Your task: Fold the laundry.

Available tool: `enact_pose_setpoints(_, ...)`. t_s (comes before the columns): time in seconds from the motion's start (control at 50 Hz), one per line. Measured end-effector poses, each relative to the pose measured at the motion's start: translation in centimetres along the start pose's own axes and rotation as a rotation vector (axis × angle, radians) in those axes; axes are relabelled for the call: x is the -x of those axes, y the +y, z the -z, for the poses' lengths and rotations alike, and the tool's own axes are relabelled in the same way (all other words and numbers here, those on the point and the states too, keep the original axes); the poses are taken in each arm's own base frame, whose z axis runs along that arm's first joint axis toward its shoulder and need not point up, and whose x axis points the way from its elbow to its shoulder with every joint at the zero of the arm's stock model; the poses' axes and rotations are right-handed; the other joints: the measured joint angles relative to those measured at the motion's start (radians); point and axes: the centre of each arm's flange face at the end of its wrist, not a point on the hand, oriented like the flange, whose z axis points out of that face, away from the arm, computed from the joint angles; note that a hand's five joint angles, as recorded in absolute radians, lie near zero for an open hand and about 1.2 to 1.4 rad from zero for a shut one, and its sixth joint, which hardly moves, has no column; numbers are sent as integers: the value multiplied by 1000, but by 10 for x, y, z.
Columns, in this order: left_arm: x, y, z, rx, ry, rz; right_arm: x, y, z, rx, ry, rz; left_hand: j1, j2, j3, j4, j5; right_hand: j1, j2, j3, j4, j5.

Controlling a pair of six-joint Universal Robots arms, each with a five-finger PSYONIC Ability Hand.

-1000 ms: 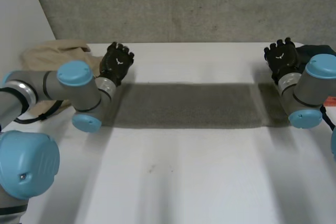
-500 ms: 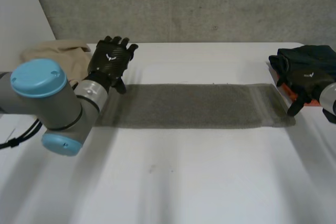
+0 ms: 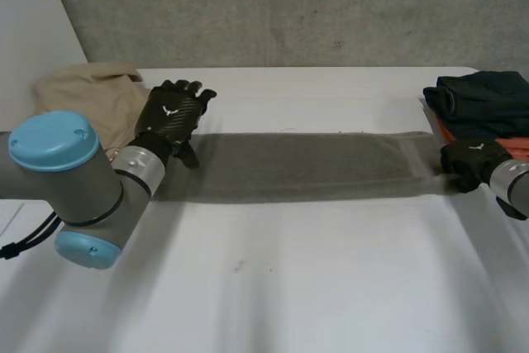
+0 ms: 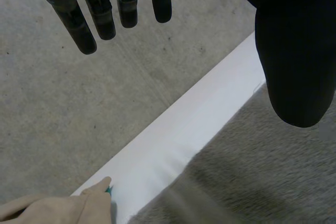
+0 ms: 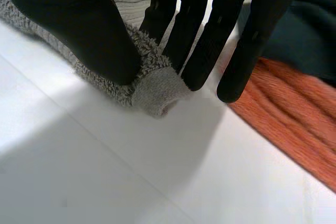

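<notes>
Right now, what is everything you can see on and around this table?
Grey towel: one, grey, spread in a long strip across the table's middle.
Beige cloth: one, beige, bunched at the far left corner.
Dark cloth: one, dark blue-green, at the far right, lying on the orange cloth.
Orange cloth: one, orange, under the dark cloth.
Table: one, white.
Concrete surface: one, grey, beyond the table's far edge.
Left robot hand: one, black, open, over the towel's left end.
Right robot hand: one, black, pinching the towel's right end.
</notes>
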Motion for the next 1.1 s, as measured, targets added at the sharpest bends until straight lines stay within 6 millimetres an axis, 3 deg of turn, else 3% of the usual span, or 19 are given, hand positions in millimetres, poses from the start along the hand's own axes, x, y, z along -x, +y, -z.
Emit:
enact_pose_setpoints(0.16,8,-18,8,-38,-20,-2,-53,-4,27,17,175,42,0,0,0,0,0,0,0,0,0,0)
enact_pose_setpoints(0.3,16,-33,17,-66,-41,-6,-106,0,46,74,321,220,0,0,0,0,0,0,0,0,1,0)
enact_pose_setpoints(0.38,21,-36,22,-71,-53,-7,-112,-10,47,72,350,327,6,-28,-30,-28,0,0,0,0,1,7)
enact_pose_setpoints(0.42,26,-38,25,-73,-65,-8,-92,-33,44,8,327,393,4,-28,-30,-28,-1,0,0,0,2,12)
enact_pose_setpoints(0.48,31,-40,29,-75,-80,-9,-46,-71,42,-134,259,471,4,-28,-30,-28,-1,0,0,0,2,13)
enact_pose_setpoints(0.52,32,-42,31,-77,-85,-10,-7,-92,43,-237,191,517,4,-28,-30,-28,-1,0,0,4,3,13)
enact_pose_setpoints(0.6,33,-43,35,-76,-88,-10,92,-129,60,-469,-4,609,4,-28,-30,-28,-1,0,0,5,3,14)
enact_pose_setpoints(0.66,32,-42,38,-72,-85,-9,153,-136,75,-582,-144,654,4,-28,-30,-28,-1,0,0,5,3,14)
enact_pose_setpoints(0.72,30,-40,41,-63,-81,-7,221,-128,92,-678,-319,704,4,-28,-30,-28,-1,0,0,5,3,14)
enact_pose_setpoints(0.8,27,-37,44,-52,-73,-5,276,-104,103,-716,-475,753,4,-28,-30,-28,-1,0,0,5,3,14)
enact_pose_setpoints(0.86,25,-35,45,-47,-66,-4,300,-85,104,-709,-541,784,4,-28,-30,-28,-1,-2,-2,2,3,13)
enact_pose_setpoints(0.94,21,-35,46,-46,-56,-3,307,-77,103,-680,-544,786,4,-28,-30,-28,-1,-577,-610,-591,-594,-591)
enact_pose_setpoints(1.0,18,-37,46,-53,-48,-4,297,-82,102,-634,-498,737,4,-28,-30,-28,-1,-858,-923,-919,-928,-898)
enact_pose_setpoints(1.06,16,-40,45,-65,-42,-5,280,-88,100,-583,-447,662,4,-28,-30,-28,-1,-877,-968,-977,-984,-931)
enact_pose_setpoints(1.1,13,-44,44,-80,-37,-6,255,-95,99,-530,-392,555,4,-28,-30,-28,-1,-877,-968,-981,-992,-931)
